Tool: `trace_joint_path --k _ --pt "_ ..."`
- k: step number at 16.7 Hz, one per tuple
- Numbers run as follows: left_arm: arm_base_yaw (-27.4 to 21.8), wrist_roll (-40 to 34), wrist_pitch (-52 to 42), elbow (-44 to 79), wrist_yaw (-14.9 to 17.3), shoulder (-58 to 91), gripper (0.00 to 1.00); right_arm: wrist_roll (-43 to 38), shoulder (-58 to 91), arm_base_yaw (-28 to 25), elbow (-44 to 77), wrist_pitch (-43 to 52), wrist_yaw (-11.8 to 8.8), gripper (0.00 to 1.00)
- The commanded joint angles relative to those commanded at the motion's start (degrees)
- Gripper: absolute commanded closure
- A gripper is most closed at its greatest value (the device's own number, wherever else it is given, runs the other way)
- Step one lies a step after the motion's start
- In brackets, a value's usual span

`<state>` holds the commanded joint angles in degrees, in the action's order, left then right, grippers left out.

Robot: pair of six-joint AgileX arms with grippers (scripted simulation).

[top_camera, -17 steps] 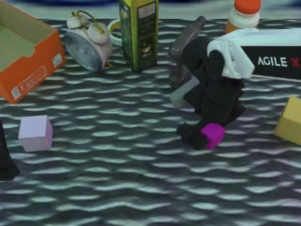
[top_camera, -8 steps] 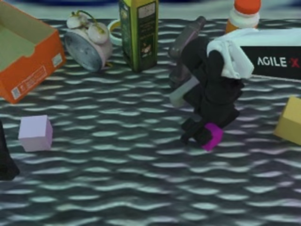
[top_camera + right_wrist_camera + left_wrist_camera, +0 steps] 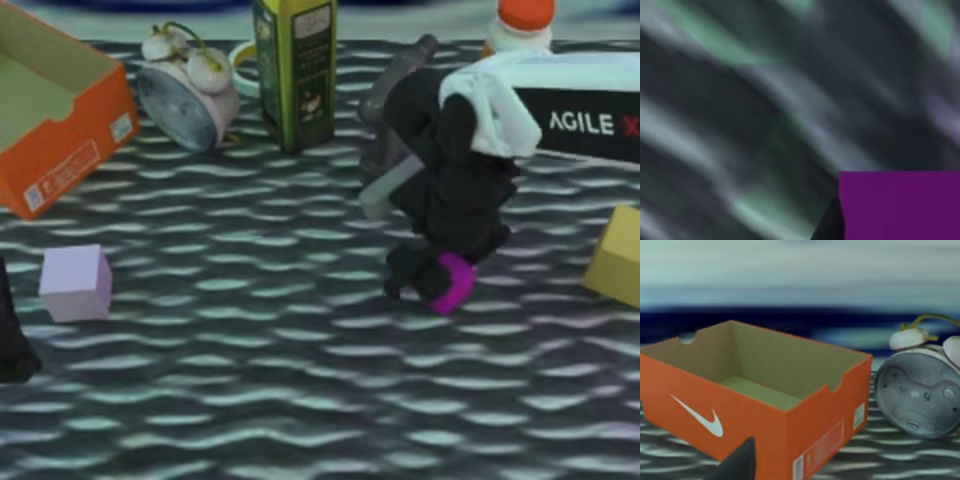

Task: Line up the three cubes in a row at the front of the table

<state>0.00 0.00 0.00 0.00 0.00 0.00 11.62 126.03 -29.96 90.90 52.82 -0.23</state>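
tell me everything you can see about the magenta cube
The magenta cube is the smallest of the three blocks, plain and matte, bright magenta. It sits right of the table's middle, tilted, partly hidden by the right gripper, whose dark fingers are at its sides. The right wrist view shows one flat magenta face above the rippled cloth.

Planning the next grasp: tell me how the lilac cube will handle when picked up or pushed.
The lilac cube looks rigid, with flat faces, so it probably grips squarely. Resting flat on the table, it should slide, not roll. Its matte finish suggests little slip.
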Motion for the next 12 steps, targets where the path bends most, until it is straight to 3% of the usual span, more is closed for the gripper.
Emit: trace_joint_path --k 5,12 --pt "0.00 0.00 0.00 0.00 0.00 0.00 0.00 0.13 -3.35 -0.38 6.30 10.25 -0.02 1.00" --pt "0.00 0.00 0.00 0.00 0.00 0.00 0.00 -0.69 -4.04 -0.44 6.70 11.19 -0.01 1.00"
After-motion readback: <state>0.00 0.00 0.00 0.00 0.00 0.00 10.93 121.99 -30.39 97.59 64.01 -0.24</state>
